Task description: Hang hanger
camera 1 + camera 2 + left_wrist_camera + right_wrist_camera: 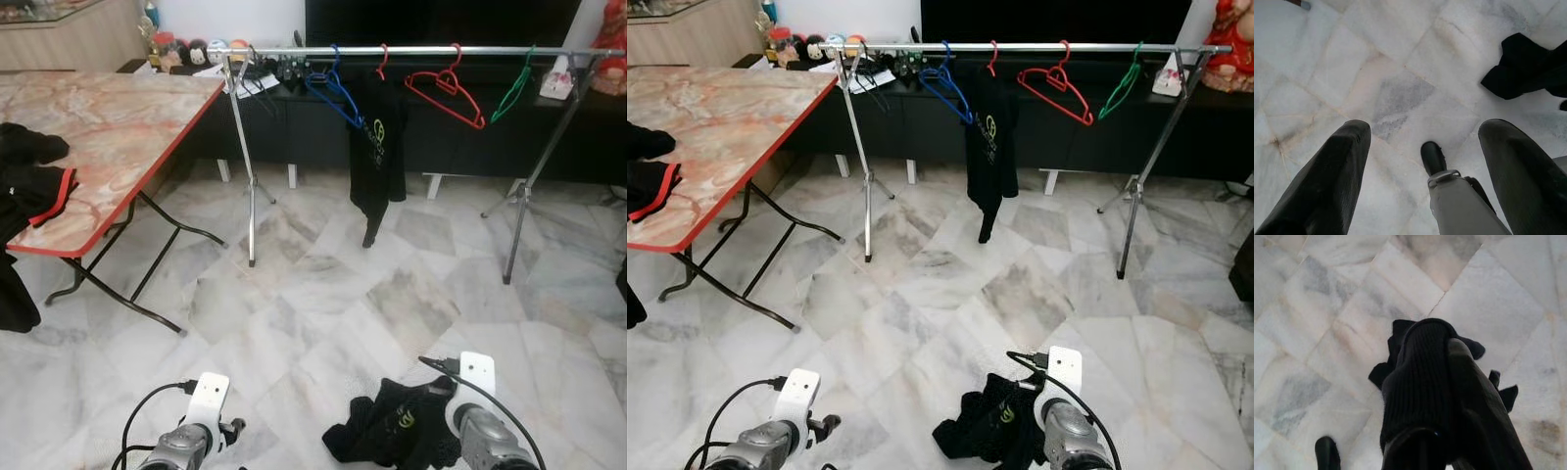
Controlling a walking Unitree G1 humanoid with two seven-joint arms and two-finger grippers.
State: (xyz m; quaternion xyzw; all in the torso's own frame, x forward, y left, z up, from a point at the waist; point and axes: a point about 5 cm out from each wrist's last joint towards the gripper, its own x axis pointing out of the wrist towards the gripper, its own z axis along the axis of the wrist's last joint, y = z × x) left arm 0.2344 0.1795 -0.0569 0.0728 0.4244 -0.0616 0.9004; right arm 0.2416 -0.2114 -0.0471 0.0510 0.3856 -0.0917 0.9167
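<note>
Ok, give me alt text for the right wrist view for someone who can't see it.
The right gripper is shut on a black garment, its ribbed fabric draped over the fingers. Below lies a grey-veined white marble floor.

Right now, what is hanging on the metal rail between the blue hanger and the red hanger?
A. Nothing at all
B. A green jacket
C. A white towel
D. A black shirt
D: a black shirt with a small yellow-green logo hangs from the rail, with the blue hanger on one side and the red hanger on the other.
</note>
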